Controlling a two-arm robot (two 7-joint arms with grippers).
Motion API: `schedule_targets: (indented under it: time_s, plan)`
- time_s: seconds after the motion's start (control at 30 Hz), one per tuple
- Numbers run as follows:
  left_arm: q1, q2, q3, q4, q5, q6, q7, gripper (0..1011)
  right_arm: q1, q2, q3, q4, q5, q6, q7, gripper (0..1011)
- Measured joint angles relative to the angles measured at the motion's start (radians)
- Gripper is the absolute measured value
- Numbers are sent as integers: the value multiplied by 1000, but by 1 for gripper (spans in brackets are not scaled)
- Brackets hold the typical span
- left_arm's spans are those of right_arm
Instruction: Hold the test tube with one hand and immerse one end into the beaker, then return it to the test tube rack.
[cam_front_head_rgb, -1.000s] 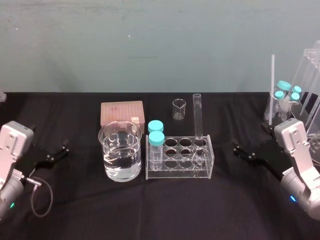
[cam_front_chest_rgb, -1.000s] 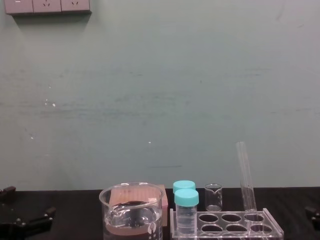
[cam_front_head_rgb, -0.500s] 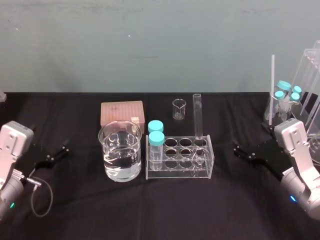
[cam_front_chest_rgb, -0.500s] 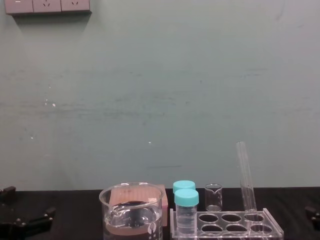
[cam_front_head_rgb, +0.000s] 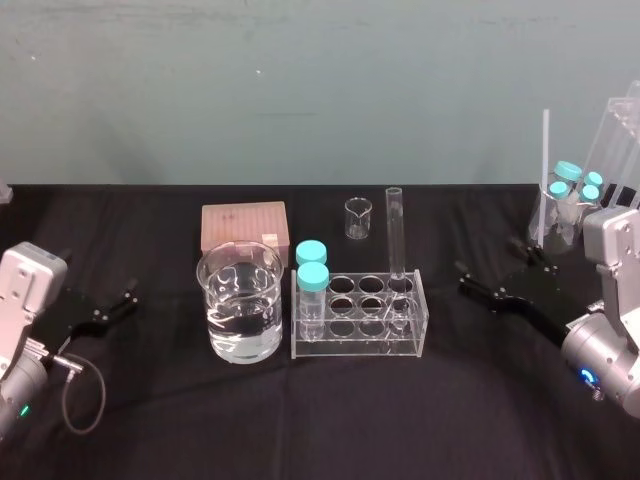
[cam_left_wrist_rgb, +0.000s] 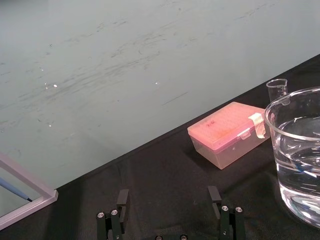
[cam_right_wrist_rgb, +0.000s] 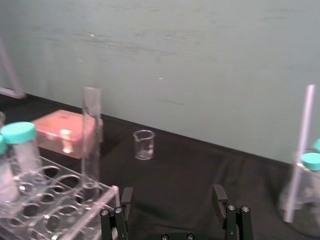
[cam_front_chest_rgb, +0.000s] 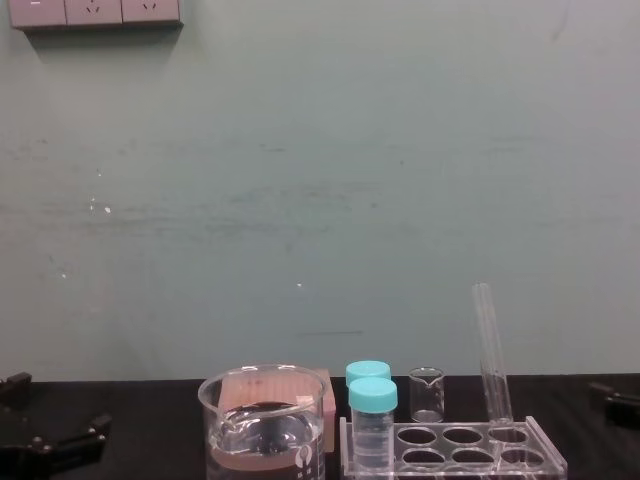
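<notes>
Fingers spread and gripping nothing, the right tool (cam_front_head_rgb: 488, 265) hangs low over the black counter (cam_front_head_rgb: 330, 420), right of the rack (cam_front_head_rgb: 350, 346) and pointed towards it. It looks like the arm best placed for the first grasp, which has not yet been made. The left tool (cam_left_wrist_rgb: 168, 196), also spread wide and empty, sits idle at the counter's left side, well apart from the glassware.

The single test tube (cam_front_head_rgb: 395, 235) stands nearly upright in the rack's far right corner hole. Most of its length rises clear of the top plate, which leaves room for a grip from the side. Two teal-capped vials (cam_front_head_rgb: 312, 268) fill the rack's left end, one behind the other. The holes between them and the tube are vacant.

One large beaker (cam_front_head_rgb: 208, 310), more than half full of water, stands just left of the rack, so the carry to dip the tube should be short. Behind them are one pink box (cam_front_head_rgb: 244, 225) and one small beaker (cam_front_head_rgb: 357, 217), both out of the likely path.
</notes>
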Motion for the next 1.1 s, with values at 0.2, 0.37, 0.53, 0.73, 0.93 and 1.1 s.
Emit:
schedule_targets:
  time_s: [0.2,0.37,0.53,0.73,0.93,1.1]
  plan:
    - [0,0,0,0,0,0,0,1000,39,-11,3,26,54,50,116,1000]
    - [0,0,0,0,0,0,0,1000,74,-17,-10,42,54,66,188,1000]
    - [0,0,0,0,0,0,0,1000,96,-27,-21,56,38,67,232,1000]
    - [0,0,0,0,0,0,0,1000,120,-46,-31,77,25,65,274,1000]
    - [0,0,0,0,0,0,0,1000,160,-77,-35,118,11,47,313,1000]
    - [0,0,0,0,0,0,0,1000,200,-106,-36,165,2,34,336,1000]
